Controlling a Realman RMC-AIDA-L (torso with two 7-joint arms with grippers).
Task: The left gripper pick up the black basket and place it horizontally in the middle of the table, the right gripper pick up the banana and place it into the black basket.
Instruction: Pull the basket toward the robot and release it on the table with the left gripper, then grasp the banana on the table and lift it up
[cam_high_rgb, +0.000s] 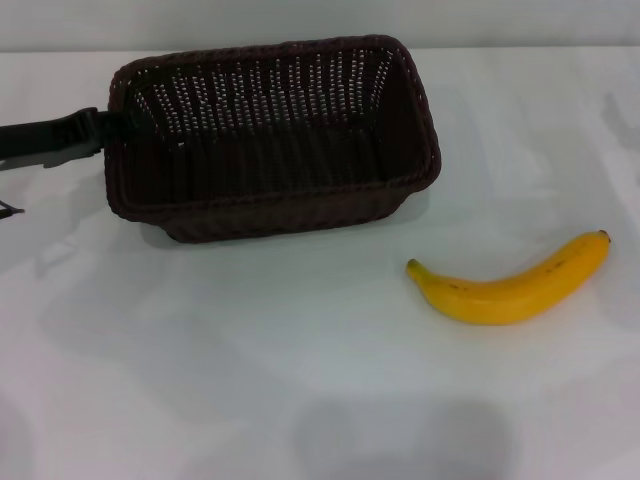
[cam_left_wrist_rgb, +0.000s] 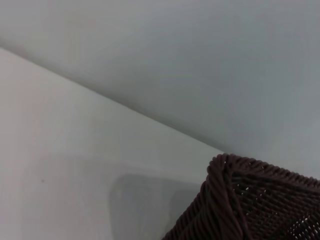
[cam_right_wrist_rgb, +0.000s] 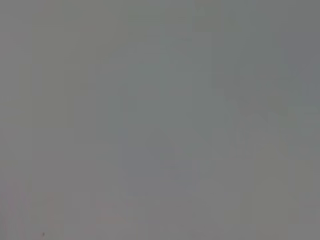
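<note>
The black basket (cam_high_rgb: 270, 140) lies lengthwise across the back middle of the white table (cam_high_rgb: 250, 340), open side up and empty. My left gripper (cam_high_rgb: 106, 126) reaches in from the left edge, and its black fingers are opening to let go of the rim of the basket's left short end. A corner of the basket's braided rim shows close up in the left wrist view (cam_left_wrist_rgb: 250, 200). The yellow banana (cam_high_rgb: 515, 285) lies on the table to the front right of the basket, apart from it, with its dark stem tip pointing right. My right gripper is out of view.
The table's far edge meets a pale wall just behind the basket (cam_high_rgb: 500, 45). Bare white tabletop lies in front of the basket and around the banana. The right wrist view shows only a plain grey surface.
</note>
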